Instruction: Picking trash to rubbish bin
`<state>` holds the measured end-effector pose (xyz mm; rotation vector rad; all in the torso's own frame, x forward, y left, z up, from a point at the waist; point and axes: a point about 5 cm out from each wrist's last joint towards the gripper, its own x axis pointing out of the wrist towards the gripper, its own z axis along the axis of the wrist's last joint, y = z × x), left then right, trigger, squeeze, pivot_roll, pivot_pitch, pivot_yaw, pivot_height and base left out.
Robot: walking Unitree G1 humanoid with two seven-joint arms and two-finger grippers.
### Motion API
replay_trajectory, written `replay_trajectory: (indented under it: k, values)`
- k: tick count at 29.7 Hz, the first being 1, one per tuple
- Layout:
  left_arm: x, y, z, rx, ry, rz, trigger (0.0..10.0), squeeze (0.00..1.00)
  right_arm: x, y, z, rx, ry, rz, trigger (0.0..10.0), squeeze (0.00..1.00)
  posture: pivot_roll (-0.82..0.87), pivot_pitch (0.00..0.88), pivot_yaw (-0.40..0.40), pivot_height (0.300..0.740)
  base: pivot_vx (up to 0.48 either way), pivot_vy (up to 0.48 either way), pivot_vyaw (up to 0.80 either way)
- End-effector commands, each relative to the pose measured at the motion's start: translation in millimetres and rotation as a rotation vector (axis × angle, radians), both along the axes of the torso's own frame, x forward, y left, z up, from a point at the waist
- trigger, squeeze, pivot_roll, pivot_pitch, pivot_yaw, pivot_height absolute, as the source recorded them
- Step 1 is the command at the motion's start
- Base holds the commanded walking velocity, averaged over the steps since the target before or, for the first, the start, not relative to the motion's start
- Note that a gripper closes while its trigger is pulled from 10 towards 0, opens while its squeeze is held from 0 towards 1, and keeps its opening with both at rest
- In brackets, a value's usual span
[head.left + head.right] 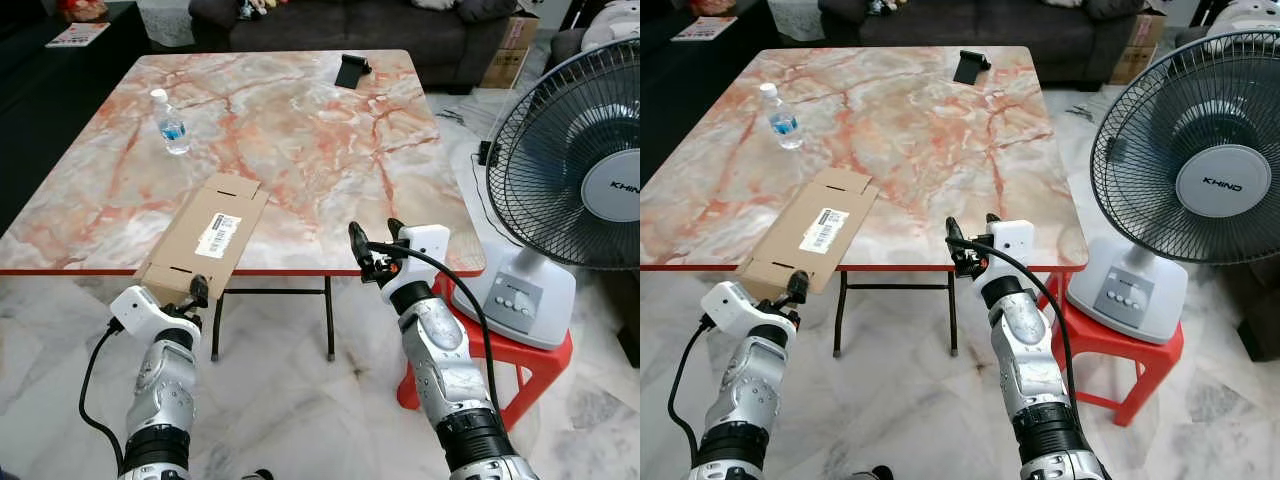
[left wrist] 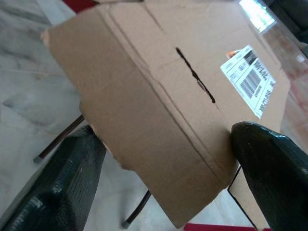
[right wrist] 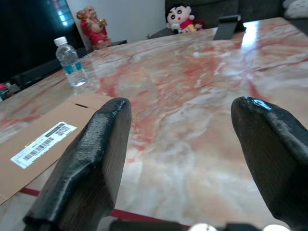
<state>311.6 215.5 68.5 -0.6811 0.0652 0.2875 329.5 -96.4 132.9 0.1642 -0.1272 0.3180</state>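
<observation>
Reach step: my left gripper (image 1: 190, 296), fingers spread, straddles the cardboard (image 1: 205, 238) edge overhanging the table (image 1: 300, 130). Right gripper (image 1: 372, 244) spread, empty. Next: close and pull the cardboard off.

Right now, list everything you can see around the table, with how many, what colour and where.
Table: one, pink-and-cream marble top, straight ahead.
Flattened cardboard box: one, brown with a white label, overhanging the table's near edge.
Water bottle: one, clear with a white cap, upright on the table's left side.
Phone stand: one, black, at the table's far edge.
Fan: one, white and black, on a red stool at right.
Sofa: one, dark, behind the table.
Left gripper: open, at the cardboard's overhanging end.
Right gripper: open, raised at the table's near edge.
</observation>
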Motion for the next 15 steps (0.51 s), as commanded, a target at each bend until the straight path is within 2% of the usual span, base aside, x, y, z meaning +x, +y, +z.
replay_trajectory:
  k: [1,8,15]
  values:
    - [0.9,1.5,-3,-0.005,0.012,0.015,10.0,0.0,-1.5,1.5,3,-0.005,-0.007,0.008,10.0,0.0,0.04,0.17,0.018,0.74,0.0,0.0,0.0]
    - [6.7,-2.0,1,-0.01,-0.006,0.003,10.0,0.0,-2.1,0.9,3,-0.008,-0.006,0.004,10.0,0.0,0.04,0.175,0.017,0.74,0.0,0.0,0.0]
    - [12.8,-3.2,10,-0.04,-0.09,0.006,10.0,0.0,-1.7,0.9,4,-0.009,-0.004,0.002,10.0,0.0,0.03,0.179,0.018,0.74,0.0,0.0,0.0]
